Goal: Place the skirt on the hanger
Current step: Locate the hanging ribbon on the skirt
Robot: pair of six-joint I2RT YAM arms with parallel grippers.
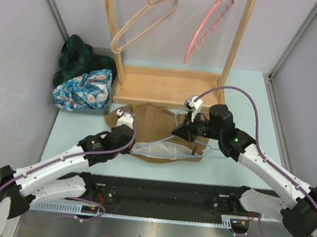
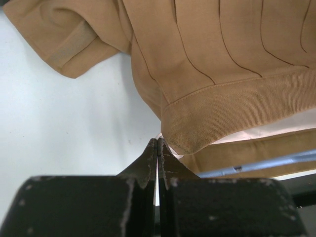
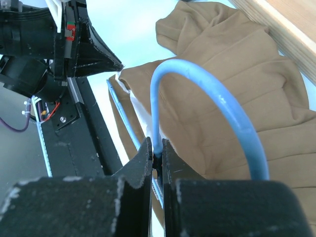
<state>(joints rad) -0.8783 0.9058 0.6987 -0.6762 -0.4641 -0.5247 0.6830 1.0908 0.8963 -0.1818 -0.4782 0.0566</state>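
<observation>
Tan skirt (image 1: 154,121) is lying flat on the tabletop (image 1: 74,129) below the rack; soft, light and floppy, so the waistband (image 2: 237,104) is looking like the firmest hold. Left hand (image 2: 157,144) is pinching its corner. Right hand (image 3: 157,148) is clamping the blue hanger (image 3: 183,62) by its hook.

Left end effector (image 1: 131,148), right end effector (image 1: 177,132) at tan skirt (image 1: 152,121), blue hanger (image 1: 211,151)
</observation>
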